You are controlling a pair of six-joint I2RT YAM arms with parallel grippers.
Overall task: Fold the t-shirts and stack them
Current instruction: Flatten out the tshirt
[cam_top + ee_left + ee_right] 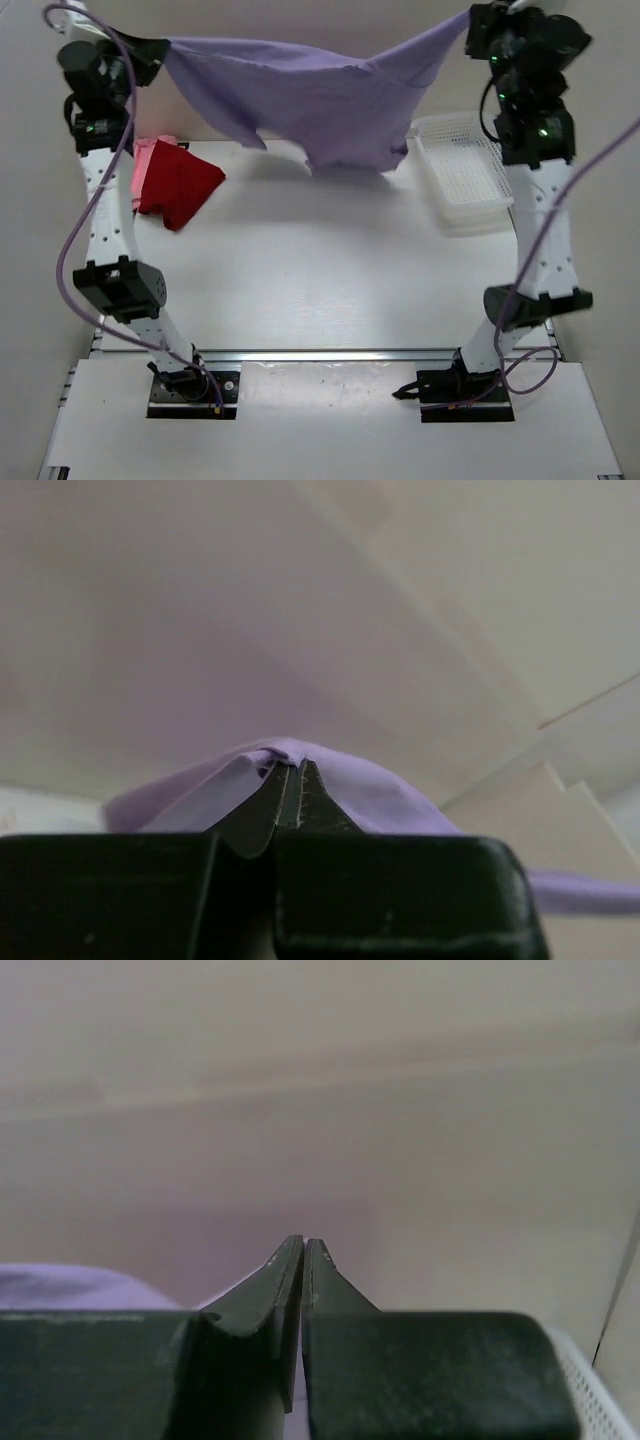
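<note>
While my left gripper (290, 767) and right gripper (303, 1243) pinch its ends, the lavender shirt (320, 110) sags creased, raised left of the basket (465, 170).

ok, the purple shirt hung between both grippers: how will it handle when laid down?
Very floppy, probably: the lavender shirt sags between the left gripper and right gripper, its lower edge drooping unevenly. Likely light: two fingertip pinches carry it. Pushed on the table, it would probably bunch, not slide.

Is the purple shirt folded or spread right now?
Spread: the purple shirt hangs stretched in the air between the left pincer and right pincer, each shut on an end.
</note>
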